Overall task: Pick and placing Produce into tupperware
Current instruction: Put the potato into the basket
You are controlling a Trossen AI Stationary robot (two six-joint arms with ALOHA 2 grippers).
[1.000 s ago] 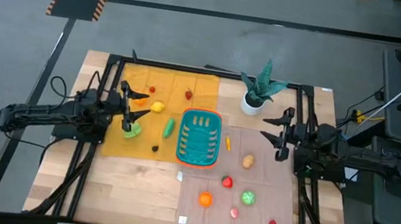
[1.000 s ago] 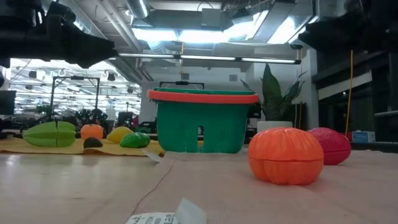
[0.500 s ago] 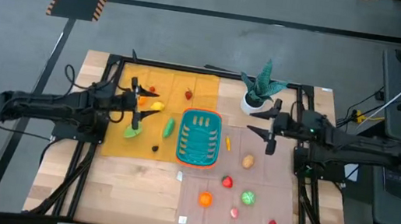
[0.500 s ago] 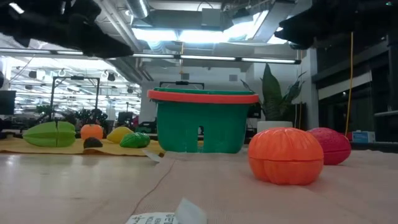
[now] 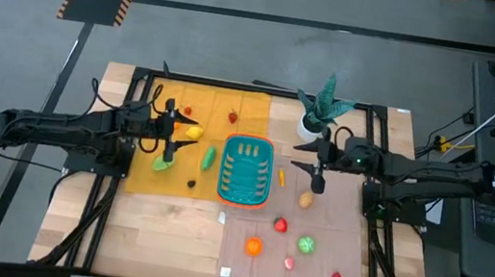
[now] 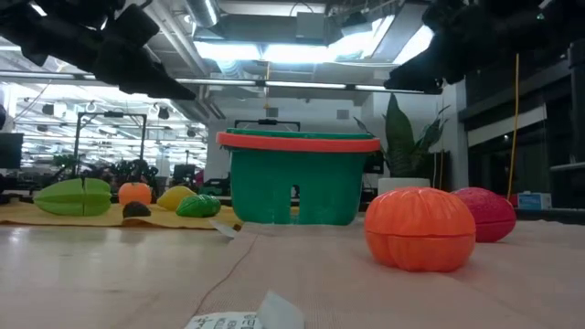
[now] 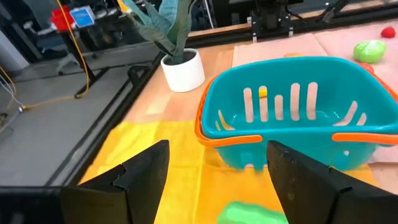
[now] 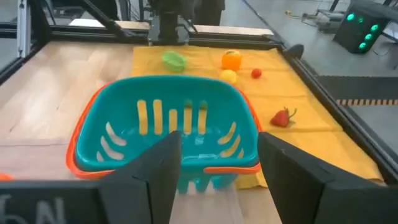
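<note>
The teal tupperware (image 5: 246, 170) with an orange rim stands mid-table. Produce lies around it. On the yellow cloth to its left are a lemon (image 5: 194, 132), a green piece (image 5: 209, 158) and a strawberry (image 5: 233, 116). On the tan mat are a potato (image 5: 306, 200), an orange piece (image 5: 254, 246) and a green cabbage (image 5: 306, 245). My left gripper (image 5: 171, 131) hovers open above the yellow cloth, left of the tupperware (image 7: 298, 118). My right gripper (image 5: 315, 160) hovers open to the right of the tupperware (image 8: 165, 130). Both point at it and hold nothing.
A potted plant in a white pot (image 5: 319, 110) stands at the back right, just behind my right gripper. A black frame (image 5: 254, 88) runs round the table. A white paper scrap (image 6: 238, 318) lies near the front edge. Bare wood lies at the front left.
Both grippers have reached in toward the tupperware, tipping up from a downward slant to nearly level. The right one has travelled farther, toward the table's left; the left one has moved a little toward the right. Neither has touched any produce.
</note>
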